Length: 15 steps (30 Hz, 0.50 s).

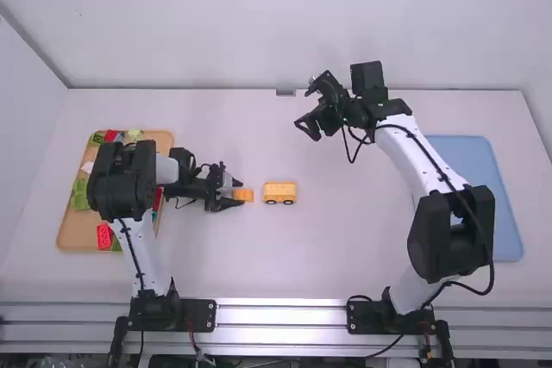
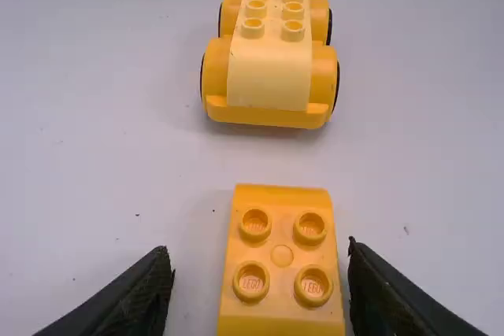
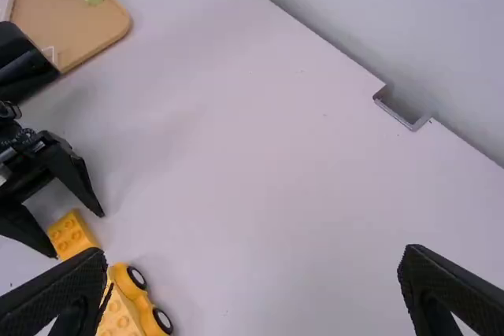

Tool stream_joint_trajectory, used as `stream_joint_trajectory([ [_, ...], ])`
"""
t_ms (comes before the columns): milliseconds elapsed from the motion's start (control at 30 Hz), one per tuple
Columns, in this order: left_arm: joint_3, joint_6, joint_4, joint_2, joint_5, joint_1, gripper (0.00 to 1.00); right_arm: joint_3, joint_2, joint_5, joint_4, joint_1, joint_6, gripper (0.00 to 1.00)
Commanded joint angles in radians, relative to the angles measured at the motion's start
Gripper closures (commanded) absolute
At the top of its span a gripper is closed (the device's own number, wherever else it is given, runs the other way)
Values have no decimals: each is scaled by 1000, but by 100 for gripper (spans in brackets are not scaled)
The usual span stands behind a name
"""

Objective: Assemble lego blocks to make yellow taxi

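Black, the left gripper [image 1: 241, 195] stands spread around a yellow studded plastic block [image 2: 282, 256], not pinching it, just left of the yellow wheeled car base [image 1: 279, 193]. Farther away, rightward, the right gripper [image 1: 304, 108] hangs widely spread, empty.

Yellow all over on the loose block [image 2: 282, 297], yellow again on the wheeled base [image 2: 268, 76], paler along its middle! Tan tray [image 1: 76, 234], blue tray [image 1: 505, 204], surface [image 1: 259, 256] white, perhaps faintly lilac.
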Motion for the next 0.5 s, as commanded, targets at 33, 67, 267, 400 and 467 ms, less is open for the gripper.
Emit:
stream_joint_trajectory([
  [33, 5, 16, -4, 18, -32, 5, 49, 18, -11, -11, -2, -2, 1, 2],
  [67, 5, 27, -5, 18, -38, 2, 54, 18, -11, -12, -2, -2, 0, 1],
  [267, 8, 50, -12, 16, -50, 11, 64, 18, -11, -12, -1, -2, -3, 1],
  [400, 16, 51, -49, -9, -68, 11, 80, 18, -11, 15, -1, -3, -2, 1],
  [467, 19, 51, -66, -27, -97, 13, 80, 18, -11, 24, -1, -2, -2, 2],
])
